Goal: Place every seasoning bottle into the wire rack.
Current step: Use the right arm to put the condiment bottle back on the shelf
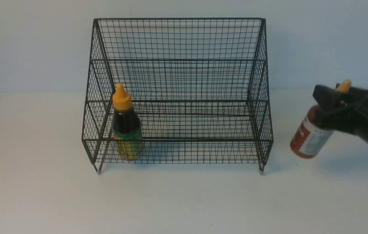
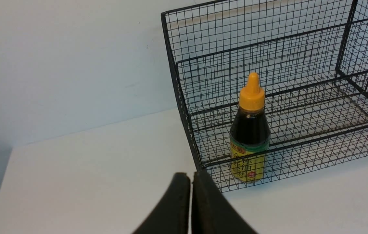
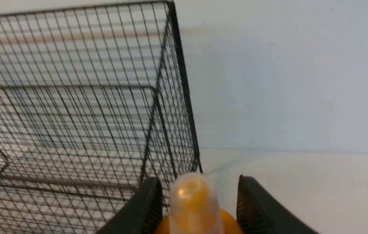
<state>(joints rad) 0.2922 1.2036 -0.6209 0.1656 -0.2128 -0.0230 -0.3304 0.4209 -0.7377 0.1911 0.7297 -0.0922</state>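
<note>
— What have your fingers got?
— My right gripper (image 1: 321, 107), at the right edge of the front view, is closed partway on the neck of the red-sauce bottle (image 1: 307, 140). The bottle is tilted, well right of the wire rack (image 1: 180, 39). My left gripper (image 2: 191, 195) is pinched together, empty.
— The other bottle?
— The dark-sauce bottle (image 1: 127, 130) stands upright at the lower left of the rack, on the front tier
</note>
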